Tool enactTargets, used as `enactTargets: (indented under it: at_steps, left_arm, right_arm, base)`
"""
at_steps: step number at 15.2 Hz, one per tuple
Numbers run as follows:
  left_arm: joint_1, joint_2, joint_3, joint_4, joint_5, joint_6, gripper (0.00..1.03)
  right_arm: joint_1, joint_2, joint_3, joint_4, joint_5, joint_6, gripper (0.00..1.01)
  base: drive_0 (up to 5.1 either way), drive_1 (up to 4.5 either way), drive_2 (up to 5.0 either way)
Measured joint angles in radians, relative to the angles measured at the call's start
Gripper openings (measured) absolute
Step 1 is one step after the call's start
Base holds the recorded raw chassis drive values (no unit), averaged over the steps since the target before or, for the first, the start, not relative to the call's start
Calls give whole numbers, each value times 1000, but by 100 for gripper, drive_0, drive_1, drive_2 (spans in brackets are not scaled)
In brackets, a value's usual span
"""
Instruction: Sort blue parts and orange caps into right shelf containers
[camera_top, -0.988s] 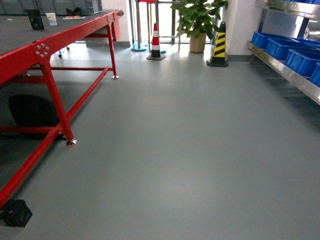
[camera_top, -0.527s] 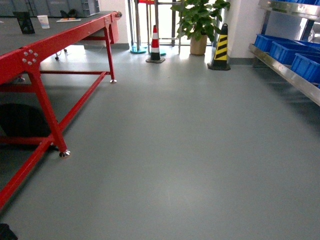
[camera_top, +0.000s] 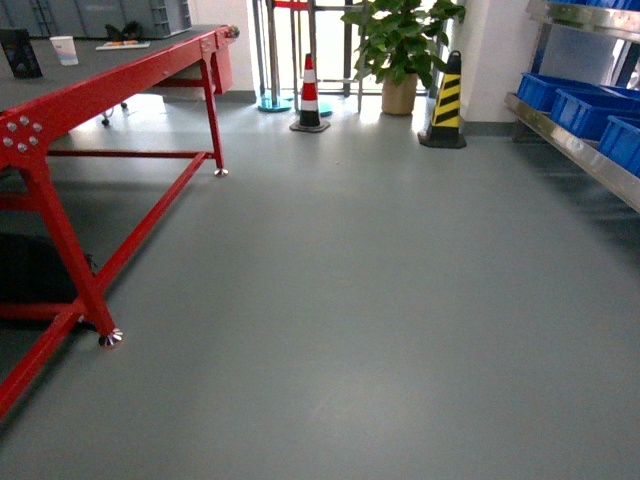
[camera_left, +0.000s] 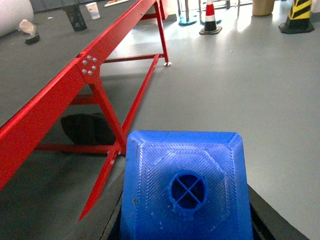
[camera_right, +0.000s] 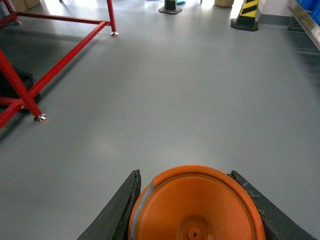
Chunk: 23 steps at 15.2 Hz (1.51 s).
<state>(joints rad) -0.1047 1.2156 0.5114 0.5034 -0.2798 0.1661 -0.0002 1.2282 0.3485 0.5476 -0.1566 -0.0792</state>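
Grey floor (camera_top: 340, 300) | red table (camera_top: 110, 75) left | right shelf (camera_top: 590, 160), containers (camera_top: 580, 105) | left tool (camera_left: 185, 220) pinching blue part (camera_left: 185, 190) | right tool (camera_right: 195, 215) pinching orange cap (camera_right: 197, 210)

The right tool (camera_right: 195, 210) grips an orange cap (camera_right: 196, 205) between black fingers (camera_right: 120, 210) above grey floor (camera_right: 190, 100).

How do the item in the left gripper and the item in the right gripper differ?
The blue part is bright blue with a squarish, bevelled top; the orange cap is orange and round. The blue part's top has a round hole crossed by ribs; the orange cap's face is shallowly dished with a tiny central dimple. Both sit between dark gripper fingers, above the grey floor.
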Motion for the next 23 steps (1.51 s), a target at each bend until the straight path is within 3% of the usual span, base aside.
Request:
enactTargets:
  at_steps: [15, 23]
  left_arm:
    - [2, -1, 0, -1, 0, 0, 44]
    - [2, 0, 0, -1, -1, 0, 44]
  right_arm:
    - [0, 0, 0, 3, 0, 0, 44]
    - [6, 0, 3, 0, 0, 0, 44]
  base:
    - [-6, 408, -419]
    - [-169, -169, -169]
